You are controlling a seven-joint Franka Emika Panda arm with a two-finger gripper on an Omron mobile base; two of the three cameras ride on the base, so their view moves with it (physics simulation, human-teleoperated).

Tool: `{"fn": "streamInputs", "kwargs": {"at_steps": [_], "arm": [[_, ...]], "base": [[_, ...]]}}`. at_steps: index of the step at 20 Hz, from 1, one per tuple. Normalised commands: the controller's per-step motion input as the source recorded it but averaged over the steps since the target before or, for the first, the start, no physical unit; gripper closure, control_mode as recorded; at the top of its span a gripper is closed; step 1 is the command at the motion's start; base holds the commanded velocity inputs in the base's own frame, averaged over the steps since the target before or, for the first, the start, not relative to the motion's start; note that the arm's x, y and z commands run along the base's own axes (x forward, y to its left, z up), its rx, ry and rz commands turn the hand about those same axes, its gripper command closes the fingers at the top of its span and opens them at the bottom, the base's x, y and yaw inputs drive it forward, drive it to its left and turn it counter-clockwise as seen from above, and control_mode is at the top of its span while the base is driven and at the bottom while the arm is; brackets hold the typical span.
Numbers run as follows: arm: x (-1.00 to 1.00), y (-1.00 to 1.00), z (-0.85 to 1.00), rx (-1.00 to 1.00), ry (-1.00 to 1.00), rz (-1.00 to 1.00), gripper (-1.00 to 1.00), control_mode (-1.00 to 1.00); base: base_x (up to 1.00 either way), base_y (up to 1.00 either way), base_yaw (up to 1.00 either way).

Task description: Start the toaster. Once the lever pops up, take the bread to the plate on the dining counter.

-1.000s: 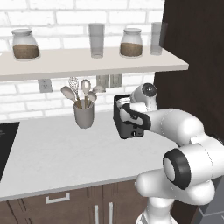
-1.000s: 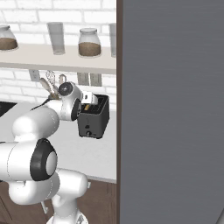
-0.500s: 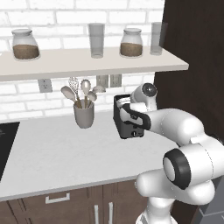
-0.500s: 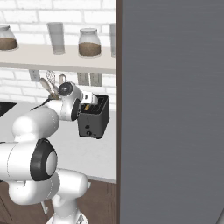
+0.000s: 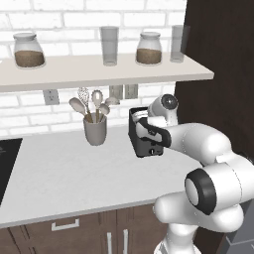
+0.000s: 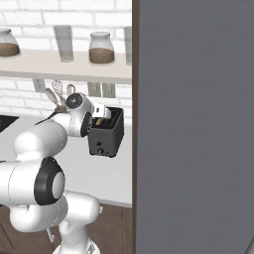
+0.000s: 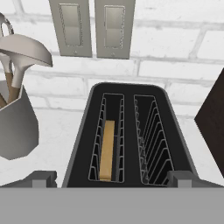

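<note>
One slice of bread (image 7: pixel 107 148) is sitting low in the toaster (image 7: pixel 127 135) left slot; we're hovering the gripper (image 7: pixel 111 177) above, jaws wide, nothing held, waiting for it to pop up

Arm (image 5: pixel 198 144) was glossy white, built from fat rounded links with smooth casings. Joints were capped with round light-grey discs ringed in black (image 5: pixel 200 188), plus a smaller grey cap near the wrist (image 5: pixel 169 102). A black band wrapped the forearm link (image 5: pixel 156 133); finger tips (image 7: pixel 42 178) were small, blocky, dark grey.
</note>
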Motion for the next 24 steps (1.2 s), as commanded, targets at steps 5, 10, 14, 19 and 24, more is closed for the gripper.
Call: {"fn": "streamInputs", "kwargs": {"at_steps": [5,10,14,19,24], "arm": [[0.0,0.0,0.0,0.0,0.0,0.0,-1.0,-1.0],[0.0,0.0,0.0,0.0,0.0,0.0,-1.0,-1.0],[0.0,0.0,0.0,0.0,0.0,0.0,-1.0,-1.0],[0.0,0.0,0.0,0.0,0.0,0.0,-1.0,-1.0],[0.0,0.0,0.0,0.0,0.0,0.0,-1.0,-1.0]], "base": [[0.0,0.0,0.0],[0.0,0.0,0.0],[0.0,0.0,0.0],[0.0,0.0,0.0],[0.0,0.0,0.0]]}}
